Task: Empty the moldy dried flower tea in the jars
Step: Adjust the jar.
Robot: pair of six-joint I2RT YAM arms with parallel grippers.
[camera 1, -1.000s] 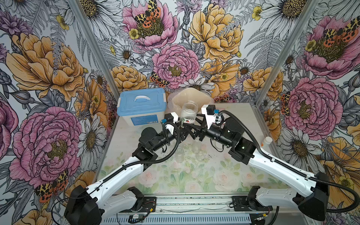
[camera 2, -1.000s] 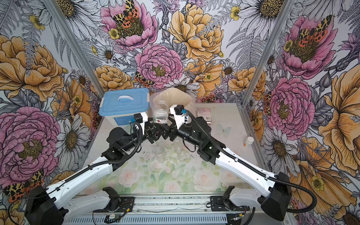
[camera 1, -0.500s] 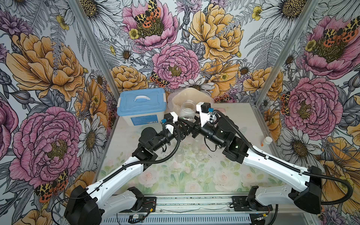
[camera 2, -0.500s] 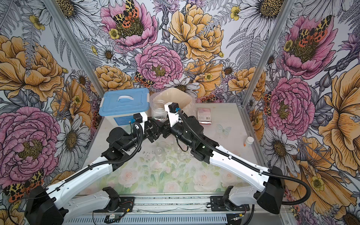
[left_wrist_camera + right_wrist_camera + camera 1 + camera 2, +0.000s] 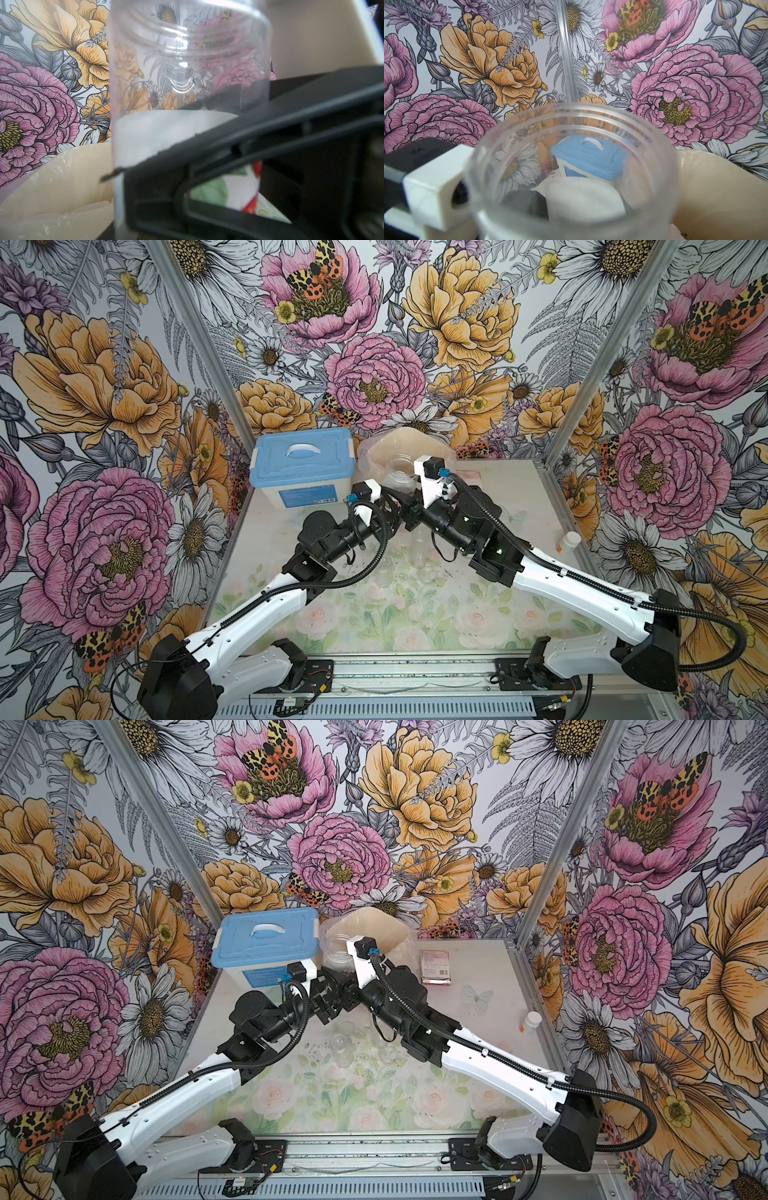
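Note:
The wider clear jar (image 5: 400, 472) (image 5: 337, 953) is held upright in the air at the front edge of the bag-lined bin (image 5: 434, 444), its mouth open and lidless (image 5: 571, 133). My left gripper (image 5: 390, 506) is shut on its lower part. My right gripper (image 5: 409, 509) has come in from the other side. One of its black fingers (image 5: 207, 153) lies flat against the labelled wall of the jar (image 5: 187, 62), and the other shows dimly through the jar. The jar's clear upper part holds no tea. Dark tea crumbs (image 5: 440, 580) lie on the tabletop.
Slim clear jars (image 5: 417, 560) (image 5: 338, 1046) stand on the table under the wrists. The blue-lidded box (image 5: 303, 460) sits back left, touching the bin. A pink packet (image 5: 435, 968) lies back right, and a small white-capped bottle (image 5: 569, 541) stands by the right wall.
My right arm swung left to the jar, and its fingers closed in around it. The left arm and the jar stayed put.

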